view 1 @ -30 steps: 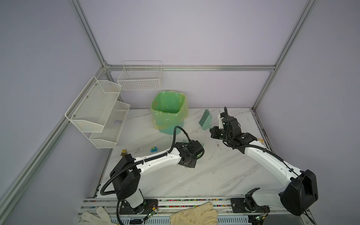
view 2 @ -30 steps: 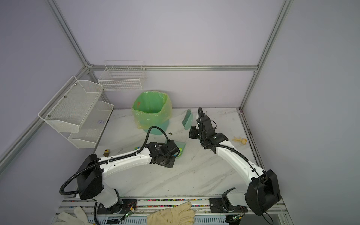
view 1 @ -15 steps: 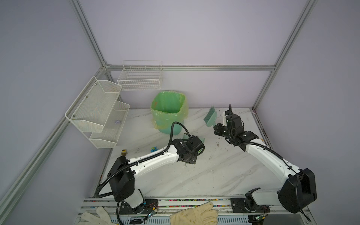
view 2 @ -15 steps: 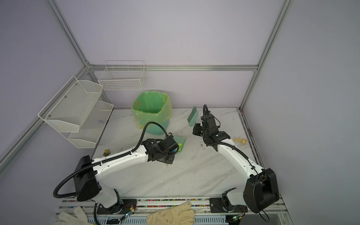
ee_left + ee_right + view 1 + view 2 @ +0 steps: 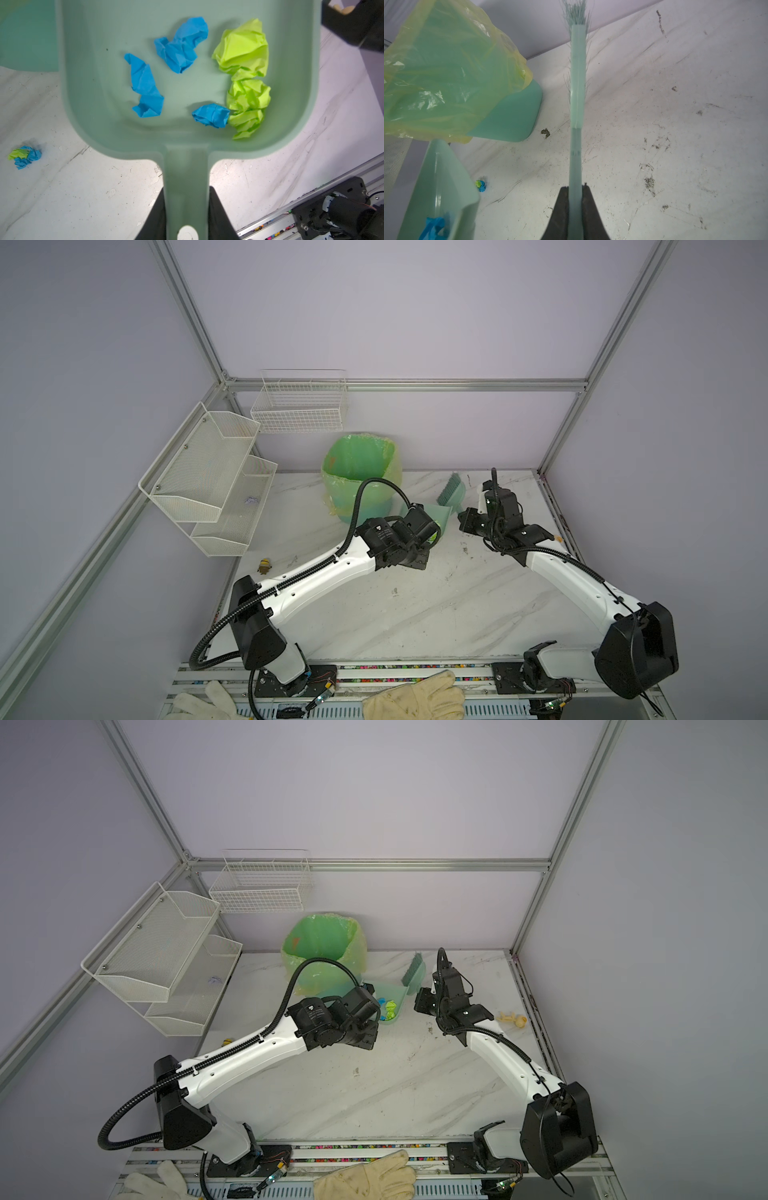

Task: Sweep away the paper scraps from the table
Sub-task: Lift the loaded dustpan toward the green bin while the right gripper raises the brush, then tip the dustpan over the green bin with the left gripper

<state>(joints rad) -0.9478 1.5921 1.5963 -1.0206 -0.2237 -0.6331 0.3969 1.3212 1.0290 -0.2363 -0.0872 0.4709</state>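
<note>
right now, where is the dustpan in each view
Both top views: the dustpan shows at the table's back middle, between the bin and the brush.
Left wrist: dustpan fills the frame, paper scraps inside, handle clamped in the left gripper.
Right wrist: dustpan in the picture's lower left, seen from the side.
Shared landmark: the green-lined bin, in all four.

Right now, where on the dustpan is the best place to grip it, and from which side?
By its narrow handle, from behind and in line with it, as the left gripper does. The handle juts straight from the back wall of the dustpan and fits between the fingers; the open mouth faces away, with the paper scraps inside the walls.
</note>
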